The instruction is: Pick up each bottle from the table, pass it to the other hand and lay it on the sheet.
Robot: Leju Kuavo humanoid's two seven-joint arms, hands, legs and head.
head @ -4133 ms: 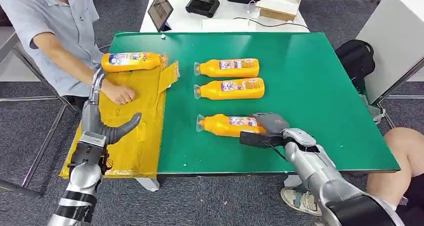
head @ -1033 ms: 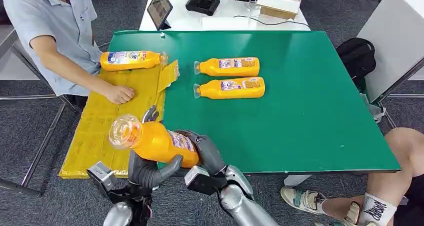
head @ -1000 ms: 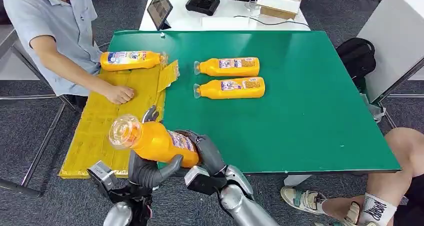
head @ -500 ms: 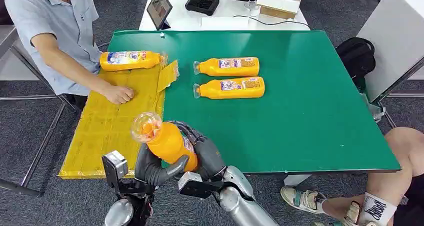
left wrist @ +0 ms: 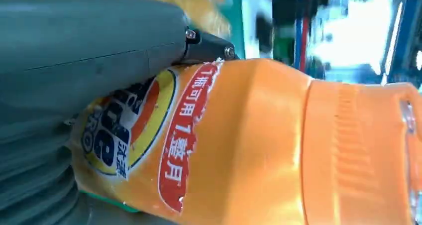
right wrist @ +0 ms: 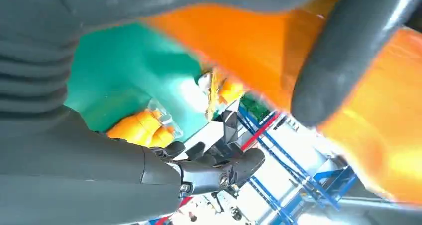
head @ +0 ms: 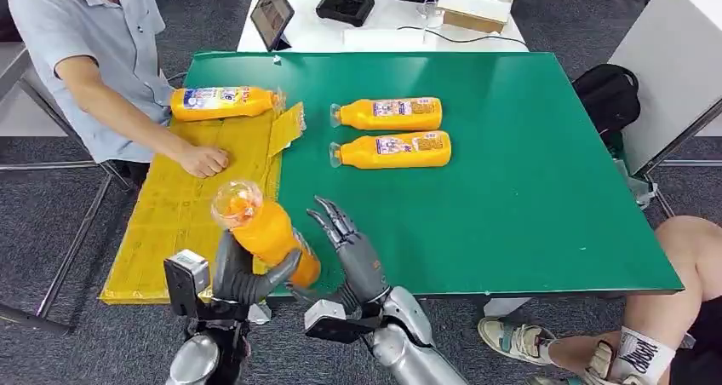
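The left hand (head: 243, 274) is wrapped around the lower body of an orange bottle (head: 262, 230), thick grey thumb across the front and darker fingers behind, and it carries the bottle in the air at the near edge of the worktop (head: 511, 189), just over the seam between green surface and yellow sheet (head: 183, 223). The right hand (head: 353, 253) stands just beside the bottle with its fingers spread and straight, holding nothing; from this I judge the pass to the left side is made and the laying-down is the step in hand. The bottle's long axis tilts, clear cap end raised and pointing away to the left, base low by the palm. The sheet lies directly to the left of the held bottle and beyond it, so the left arm is plainly the nearer one; the move turns on swinging that axis flat over the sheet. In the left wrist view the bottle shows smooth glossy plastic with a ribbed shoulder and a printed label. The sheet looks like creased, flattened yellow wrapping, slightly lifted at its far right corner. One bottle on the sheet (head: 223, 102) already lies at its far end, beside a person's hand (head: 203, 159) resting on it. Two bottles on the green (head: 390, 131) lie side by side, caps leftward, well apart from either hand.
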